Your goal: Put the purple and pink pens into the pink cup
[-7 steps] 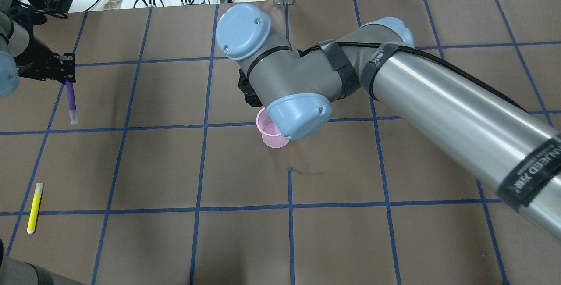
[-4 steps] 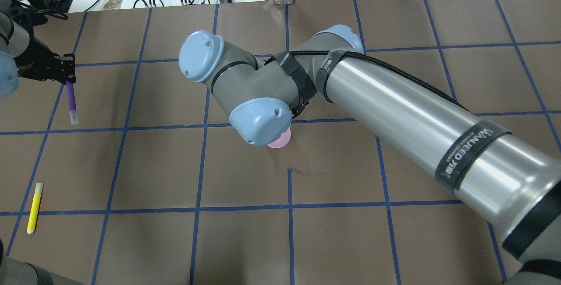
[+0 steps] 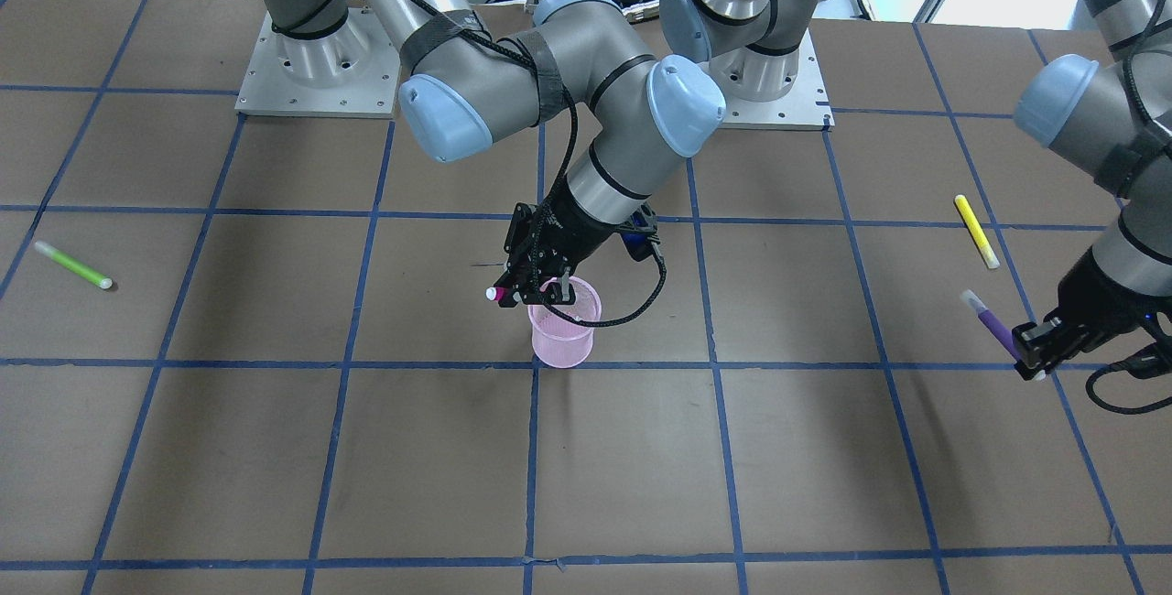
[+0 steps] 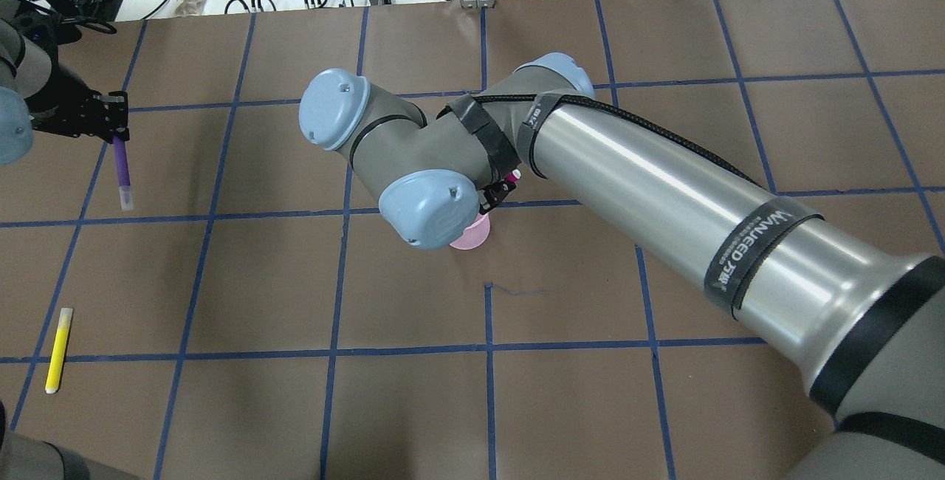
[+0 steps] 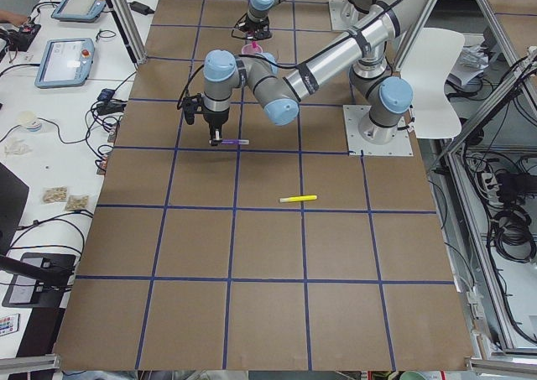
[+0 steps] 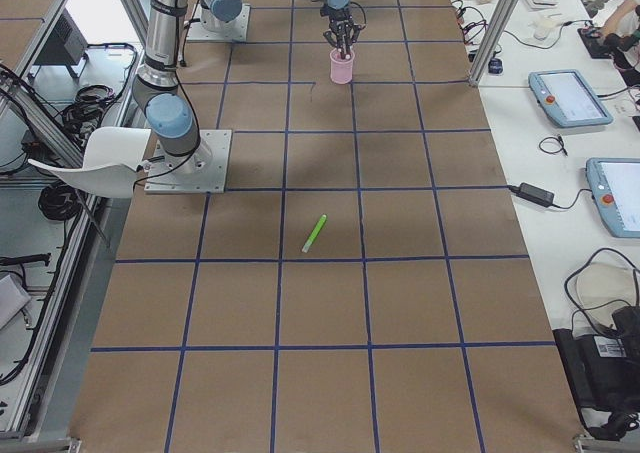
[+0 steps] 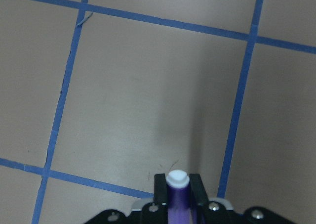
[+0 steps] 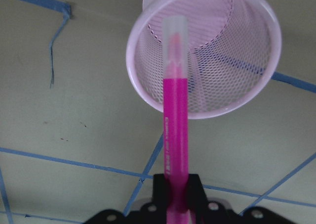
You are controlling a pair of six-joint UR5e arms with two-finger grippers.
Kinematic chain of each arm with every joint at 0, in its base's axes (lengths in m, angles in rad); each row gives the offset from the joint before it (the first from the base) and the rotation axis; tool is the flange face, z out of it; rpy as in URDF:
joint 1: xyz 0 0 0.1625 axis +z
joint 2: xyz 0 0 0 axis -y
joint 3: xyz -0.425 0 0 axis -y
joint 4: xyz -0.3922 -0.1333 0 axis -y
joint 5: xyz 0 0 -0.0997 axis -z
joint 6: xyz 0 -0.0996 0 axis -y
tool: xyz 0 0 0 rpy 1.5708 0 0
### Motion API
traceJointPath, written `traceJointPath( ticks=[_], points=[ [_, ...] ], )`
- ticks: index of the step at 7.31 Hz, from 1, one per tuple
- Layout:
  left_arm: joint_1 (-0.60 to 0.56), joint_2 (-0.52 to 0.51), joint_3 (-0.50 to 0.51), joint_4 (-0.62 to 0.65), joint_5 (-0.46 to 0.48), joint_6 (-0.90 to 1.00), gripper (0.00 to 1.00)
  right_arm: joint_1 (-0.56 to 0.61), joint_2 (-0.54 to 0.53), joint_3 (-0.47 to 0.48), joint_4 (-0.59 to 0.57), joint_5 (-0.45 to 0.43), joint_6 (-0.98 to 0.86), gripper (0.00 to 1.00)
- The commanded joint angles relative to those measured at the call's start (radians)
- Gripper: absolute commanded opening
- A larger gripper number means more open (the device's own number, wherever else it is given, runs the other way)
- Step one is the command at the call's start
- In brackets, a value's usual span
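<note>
The pink mesh cup (image 3: 565,334) stands upright near the table's middle, and my right wrist hides most of it in the overhead view (image 4: 474,233). My right gripper (image 3: 540,282) is shut on the pink pen (image 8: 175,115) just above the cup. The pen is tilted, and its clear-capped tip lies over the cup's (image 8: 217,56) opening by the near rim. The pen's back end shows in the overhead view (image 4: 511,179). My left gripper (image 4: 114,129) is shut on the purple pen (image 4: 122,170) and holds it above the table far to the cup's left. The purple pen also shows in the left wrist view (image 7: 177,192).
A yellow highlighter (image 4: 57,349) lies on the table on my left side, below the left gripper in the overhead view. A green highlighter (image 3: 73,265) lies far out on my right side. My right arm's thick forearm (image 4: 664,207) spans the table's right half.
My right arm has swung left in the overhead view. Its wrist has moved over the cup and now covers most of it. The left arm and purple pen have not moved.
</note>
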Motion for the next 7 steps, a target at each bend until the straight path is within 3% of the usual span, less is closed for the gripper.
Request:
traceJointPath(
  ticks=[1,3,5,7],
  points=[
    [0.000,-0.002,0.000,0.000,-0.002,0.000,0.00,0.000,0.001,-0.002,-0.003,0.022,0.000,0.43],
    [0.000,0.000,0.000,0.002,-0.002,0.000,0.00,-0.001,0.001,-0.003,-0.006,0.042,0.000,0.59],
    [-0.043,0.003,0.013,0.009,-0.005,-0.014,0.00,-0.047,-0.054,-0.014,-0.009,0.123,-0.003,0.61],
    [-0.196,0.003,0.024,0.076,0.004,-0.157,0.00,-0.192,-0.162,-0.014,0.014,0.242,-0.002,0.61]
  ],
)
